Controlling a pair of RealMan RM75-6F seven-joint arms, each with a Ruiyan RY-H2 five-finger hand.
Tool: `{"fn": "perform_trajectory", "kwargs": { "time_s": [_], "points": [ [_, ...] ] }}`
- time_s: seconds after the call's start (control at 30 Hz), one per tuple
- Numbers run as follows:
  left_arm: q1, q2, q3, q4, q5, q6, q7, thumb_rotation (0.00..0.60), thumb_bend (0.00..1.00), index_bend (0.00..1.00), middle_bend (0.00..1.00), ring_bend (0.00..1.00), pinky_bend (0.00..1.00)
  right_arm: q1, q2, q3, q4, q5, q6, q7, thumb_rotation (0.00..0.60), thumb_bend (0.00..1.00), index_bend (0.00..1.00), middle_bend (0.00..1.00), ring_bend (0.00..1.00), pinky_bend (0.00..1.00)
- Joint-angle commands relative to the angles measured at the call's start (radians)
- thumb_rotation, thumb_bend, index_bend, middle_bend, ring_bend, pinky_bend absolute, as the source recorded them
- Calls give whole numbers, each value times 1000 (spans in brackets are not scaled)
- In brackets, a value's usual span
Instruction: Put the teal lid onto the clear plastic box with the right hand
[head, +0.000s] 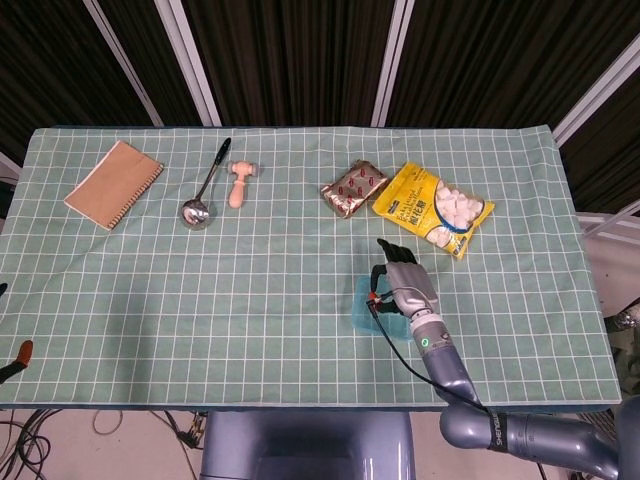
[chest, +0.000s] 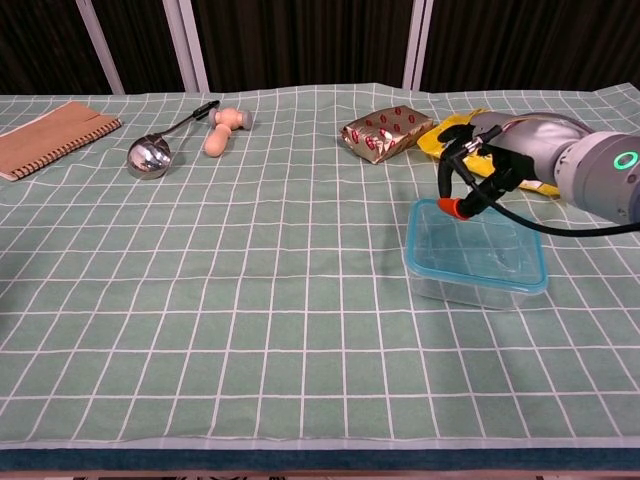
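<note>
The clear plastic box (chest: 462, 291) stands on the green checked cloth at the right, and the teal lid (chest: 472, 244) lies flat on top of it. My right hand (chest: 503, 157) hovers above the box's far edge with its fingers apart, holding nothing and clear of the lid. In the head view the right hand (head: 404, 287) covers most of the box, so only a teal strip of the lid (head: 361, 308) shows at its left. The left hand shows only its fingertips, at the left edge of the head view.
Just behind the right hand lie a yellow snack bag (head: 433, 208) and a red foil packet (head: 353, 188). Far to the left are a small wooden mallet (head: 240, 183), a metal ladle (head: 200, 190) and a brown spiral notebook (head: 114, 183).
</note>
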Motion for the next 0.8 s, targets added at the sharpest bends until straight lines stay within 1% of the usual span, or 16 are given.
{"fn": "perform_trajectory", "kwargs": {
  "time_s": [0.03,0.3,0.53,0.8],
  "points": [
    [0,-1,-2,1,-3,0,1,600,321,77,0,0,0,20,-12,9,34,20,-25,2,600,566,696,5,0,0],
    [-4,-3,-6,4,-15,-5,4,600,321,77,0,0,0,54,-44,22,129,62,-68,20,600,567,696,5,0,0],
    [-5,-3,-7,5,-21,-8,7,600,321,77,0,0,0,67,-54,18,167,75,-95,36,600,566,697,4,0,0],
    [-6,-4,-8,5,-24,-7,8,600,321,77,0,0,0,72,-67,9,190,78,-101,50,600,567,698,4,0,0]
  ]
}}
